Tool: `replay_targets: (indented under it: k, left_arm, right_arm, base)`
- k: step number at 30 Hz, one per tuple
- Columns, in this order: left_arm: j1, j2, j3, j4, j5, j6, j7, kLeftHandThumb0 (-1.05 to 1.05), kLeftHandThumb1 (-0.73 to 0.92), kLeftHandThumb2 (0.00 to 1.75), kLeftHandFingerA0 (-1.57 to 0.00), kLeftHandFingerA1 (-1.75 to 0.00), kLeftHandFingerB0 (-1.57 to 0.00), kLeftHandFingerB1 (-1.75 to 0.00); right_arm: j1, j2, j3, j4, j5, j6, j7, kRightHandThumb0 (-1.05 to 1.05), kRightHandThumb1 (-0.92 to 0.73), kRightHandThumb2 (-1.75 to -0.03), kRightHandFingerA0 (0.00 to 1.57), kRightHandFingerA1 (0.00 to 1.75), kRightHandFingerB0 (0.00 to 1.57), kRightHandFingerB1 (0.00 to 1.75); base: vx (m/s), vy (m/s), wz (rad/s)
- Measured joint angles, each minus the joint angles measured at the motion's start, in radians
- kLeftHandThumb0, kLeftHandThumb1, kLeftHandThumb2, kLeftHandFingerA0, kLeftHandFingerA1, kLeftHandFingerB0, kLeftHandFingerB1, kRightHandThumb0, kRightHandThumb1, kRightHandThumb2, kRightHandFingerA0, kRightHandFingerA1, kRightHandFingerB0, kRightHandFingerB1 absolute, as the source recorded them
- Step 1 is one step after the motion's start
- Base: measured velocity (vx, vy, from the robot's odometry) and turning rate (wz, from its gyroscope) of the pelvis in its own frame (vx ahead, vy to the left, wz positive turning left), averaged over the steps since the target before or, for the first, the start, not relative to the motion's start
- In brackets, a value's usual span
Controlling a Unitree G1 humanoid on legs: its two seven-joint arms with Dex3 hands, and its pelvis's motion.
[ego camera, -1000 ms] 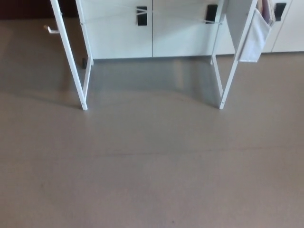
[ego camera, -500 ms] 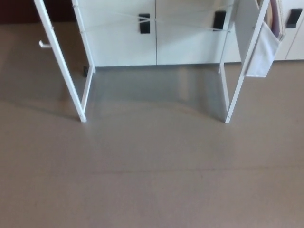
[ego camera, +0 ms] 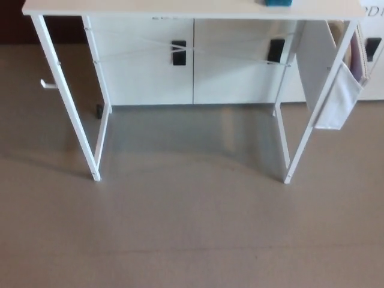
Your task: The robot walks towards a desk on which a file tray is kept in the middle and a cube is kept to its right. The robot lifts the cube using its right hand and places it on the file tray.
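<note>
We see the surface [ego camera: 192, 8] only as its near edge along the top of the head view. It stands on thin white legs [ego camera: 66, 102] over a grey floor [ego camera: 192, 240]. On it, right of middle and cut off by the frame, sits the cube [ego camera: 278, 2] (only a teal sliver shows, so the name is our judgement). The tray is out of view. Neither robot hand shows, so we cannot tell whether either is open or closed.

The relation that counts is that the cube lies ahead and to the robot's right, well apart from it, with open floor between. That puts the right robot hand on the nearer side on arrival. We cannot read the cube's long axis from so little. We judge the walk unfinished and the lift not begun. A cloth pocket [ego camera: 339, 99] hangs at the surface's right end, on the cube's side, and the approach should keep off it.
</note>
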Motion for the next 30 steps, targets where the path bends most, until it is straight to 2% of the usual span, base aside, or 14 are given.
replay_targets:
  k: [1,3,6,7,8,10,11,13,14,16,26,28,29,30]
  left_arm:
    - [0.001,0.000,0.000,0.002,0.000,0.000,0.000,-0.59,-0.51,1.30,-0.53,-1.38,-0.56,-1.35]
    - [0.000,-0.005,0.000,0.005,0.000,0.000,0.001,-0.54,-0.53,1.23,-0.57,-1.35,-0.61,-1.34]
    - [-0.012,-0.007,-0.001,0.002,0.000,0.000,0.001,-0.57,-0.54,1.28,-0.58,-1.40,-0.61,-1.37]
    - [-0.011,-0.007,-0.001,0.003,0.000,0.000,0.001,-0.69,-0.34,1.74,-0.39,-1.57,-0.42,-1.51]
    - [-0.009,-0.007,-0.001,0.003,0.000,0.000,0.001,-0.78,-0.44,1.75,-0.32,-1.57,-0.34,-1.51]
    - [-0.004,-0.007,-0.001,0.001,0.000,0.000,0.001,-0.79,-0.45,1.75,-0.33,-1.57,-0.34,-1.51]
    - [-0.002,-0.007,-0.001,0.000,0.000,0.000,0.001,-0.69,-0.19,1.75,-0.13,-1.33,-0.14,-1.27]
    - [0.004,-0.007,-0.003,-0.008,0.001,0.000,0.000,-0.73,-0.27,1.75,-0.23,-1.42,-0.22,-1.36]
    - [0.007,-0.007,-0.004,-0.012,0.001,0.000,-0.001,-0.74,-0.38,1.75,-0.29,-1.50,-0.30,-1.44]
    - [0.002,-0.011,-0.010,-0.014,0.002,0.000,-0.001,-0.69,-0.38,1.73,-0.24,-1.46,-0.26,-1.41]
    - [-0.003,0.000,0.002,-0.019,-0.001,0.000,0.003,-0.69,-0.38,1.73,-0.24,-1.46,-0.26,-1.41]
    - [0.000,0.000,0.002,-0.019,-0.001,0.000,0.003,-0.74,-0.40,1.75,-0.28,-1.51,-0.30,-1.46]
    - [0.001,0.000,0.002,-0.019,-0.001,0.000,0.002,-0.74,-0.36,1.74,-0.28,-1.49,-0.27,-1.42]
    - [0.002,0.001,0.002,-0.019,-0.001,0.000,0.001,-0.73,-0.40,1.75,-0.31,-1.53,-0.31,-1.47]
  right_arm:
    - [0.001,0.000,0.000,0.000,0.000,0.000,0.000,-0.74,-0.50,-0.90,0.31,0.61,0.10,0.48]
    - [-0.006,0.006,0.001,-0.003,-0.001,-0.002,0.000,-0.74,-0.50,-0.90,0.31,0.61,0.10,0.48]
    - [-0.009,0.003,-0.001,-0.003,-0.001,0.002,-0.001,-0.74,-0.50,-0.90,0.31,0.61,0.10,0.48]
    - [-0.010,0.003,-0.001,-0.003,-0.001,0.002,-0.001,-0.74,-0.50,-0.90,0.31,0.61,0.10,0.48]
    - [-0.010,0.003,-0.001,-0.004,-0.002,0.002,-0.001,-0.74,-0.50,-0.90,0.31,0.61,0.10,0.48]
    - [-0.010,0.003,-0.001,-0.003,-0.001,0.002,-0.001,-0.74,-0.50,-0.90,0.31,0.61,0.10,0.48]
    - [-0.009,0.003,-0.001,-0.003,-0.002,0.002,-0.001,-0.74,-0.50,-0.90,0.31,0.61,0.10,0.48]
    - [-0.008,0.003,-0.001,-0.002,-0.002,0.002,-0.001,-0.74,-0.50,-0.90,0.31,0.61,0.10,0.48]
    - [-0.008,0.003,-0.001,-0.002,-0.002,0.003,-0.001,-0.74,-0.50,-0.90,0.31,0.61,0.10,0.48]
    - [-0.005,0.005,-0.001,-0.001,-0.002,0.004,-0.001,-0.74,-0.50,-0.90,0.31,0.61,0.10,0.48]
    - [0.000,0.009,0.000,-0.001,-0.004,0.002,-0.001,-0.74,-0.50,-0.90,0.31,0.61,0.10,0.48]
    - [-0.001,0.009,0.000,-0.001,-0.004,0.002,-0.001,-0.74,-0.50,-0.90,0.31,0.61,0.10,0.48]
    - [-0.002,0.009,0.000,-0.001,-0.004,0.002,-0.001,-0.74,-0.50,-0.90,0.31,0.61,0.10,0.48]
    - [-0.002,0.009,0.000,-0.001,-0.004,0.002,-0.001,-0.74,-0.50,-0.90,0.31,0.61,0.10,0.48]
  base:
    - [0.28,-0.161,0.20]
    - [0.30,-0.122,0.05]
    - [0.24,-0.076,0.09]
    - [0.18,-0.023,-0.04]
    - [0.11,0.006,-0.04]
    - [0.13,0.053,-0.10]
    - [0.11,0.102,-0.16]
    - [0.18,0.146,-0.14]
    - [0.22,0.179,-0.18]
    - [0.20,0.169,0.06]
    - [0.17,0.083,-0.04]
    - [0.20,0.009,0.08]
    - [0.26,-0.001,0.11]
    - [0.25,-0.049,0.10]
